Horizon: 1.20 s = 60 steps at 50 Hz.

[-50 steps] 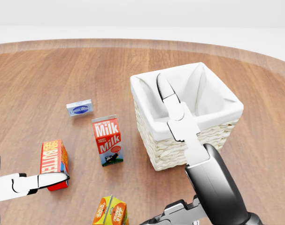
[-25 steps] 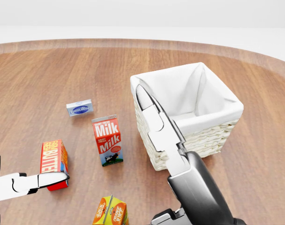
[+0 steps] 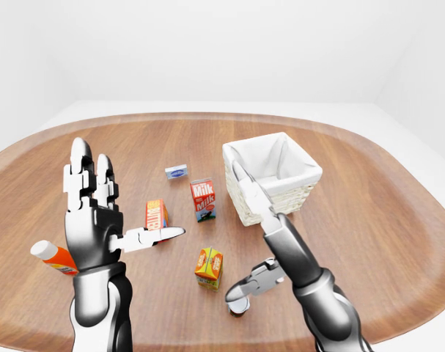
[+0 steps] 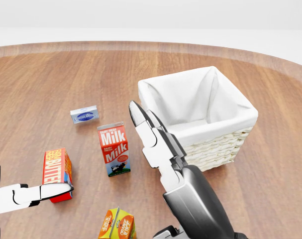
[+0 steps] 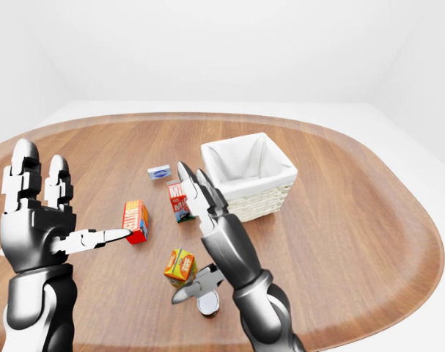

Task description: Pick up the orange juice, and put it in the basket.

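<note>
Below and left of the right robot hand [image 3: 251,194], orange juice [image 3: 208,267] upright, untouched, fingers spread, empty

The head view looks steeply down, close on the table [image 4: 51,74]; both eye views sit farther off, taking in the whole table; all three share the basket [image 4: 215,144] and cartons.

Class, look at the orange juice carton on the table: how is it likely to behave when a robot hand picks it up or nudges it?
The orange juice carton stands upright on a small base with a gabled top, so a nudge high up would probably tip it. Its flat sides suggest it should slide, not roll. As a carton, it may dent under a hard squeeze.
</note>
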Tool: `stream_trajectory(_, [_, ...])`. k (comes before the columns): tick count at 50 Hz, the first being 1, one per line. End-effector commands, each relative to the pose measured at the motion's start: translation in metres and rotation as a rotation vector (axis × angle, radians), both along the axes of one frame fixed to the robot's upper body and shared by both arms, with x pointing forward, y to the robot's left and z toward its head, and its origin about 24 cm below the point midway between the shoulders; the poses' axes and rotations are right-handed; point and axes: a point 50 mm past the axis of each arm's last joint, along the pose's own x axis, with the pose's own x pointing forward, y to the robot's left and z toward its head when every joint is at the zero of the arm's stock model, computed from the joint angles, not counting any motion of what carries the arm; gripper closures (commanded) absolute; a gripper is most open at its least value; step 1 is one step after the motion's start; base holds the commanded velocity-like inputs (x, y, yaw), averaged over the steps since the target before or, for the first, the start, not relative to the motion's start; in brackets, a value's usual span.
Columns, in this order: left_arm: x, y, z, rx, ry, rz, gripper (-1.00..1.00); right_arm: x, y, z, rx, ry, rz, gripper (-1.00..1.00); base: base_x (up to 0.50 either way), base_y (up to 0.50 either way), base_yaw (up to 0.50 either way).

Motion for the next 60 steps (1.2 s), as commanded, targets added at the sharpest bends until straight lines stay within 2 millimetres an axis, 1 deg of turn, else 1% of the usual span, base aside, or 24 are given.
stream_trajectory(1, [0.000,0.000,0.000,0.000,-0.001,0.001,-1.00,0.005,0.005,-0.006,-0.071,0.011,-0.003,-1.00,0.00,0.00,0.00])
stream_trajectory(7, [-0.001,0.000,0.000,0.000,0.000,0.001,-1.00,0.010,0.009,-0.014,-0.104,0.038,-0.008,-1.00,0.00,0.00,0.00])
stream_trajectory(13, [-0.001,0.000,0.000,0.000,-0.002,0.001,-1.00,0.013,0.012,-0.013,-0.109,0.036,0.000,-1.00,0.00,0.00,0.00])
stream_trajectory(25, [0.000,0.000,0.000,-0.002,0.001,0.001,-1.00,0.019,0.017,-0.021,-0.136,0.063,-0.001,-1.00,0.00,0.00,0.00])
stream_trajectory(37, [0.000,0.000,0.000,-0.002,0.001,0.001,-1.00,0.029,0.022,-0.039,-0.172,0.125,-0.025,-1.00,0.00,0.00,0.00])
stream_trajectory(43, [0.000,0.000,0.000,-0.001,0.001,0.000,-1.00,0.030,0.023,-0.041,-0.178,0.131,-0.028,-1.00,0.00,0.00,0.00])
stream_trajectory(47, [0.000,0.000,0.000,-0.002,0.001,0.001,-1.00,0.033,0.029,-0.050,-0.189,0.163,-0.022,-1.00,0.00,0.00,0.00])
stream_trajectory(60, [0.000,0.000,0.000,-0.002,0.001,0.001,-1.00,0.034,0.033,-0.063,-0.219,0.200,-0.030,-1.00,0.00,0.00,0.00])
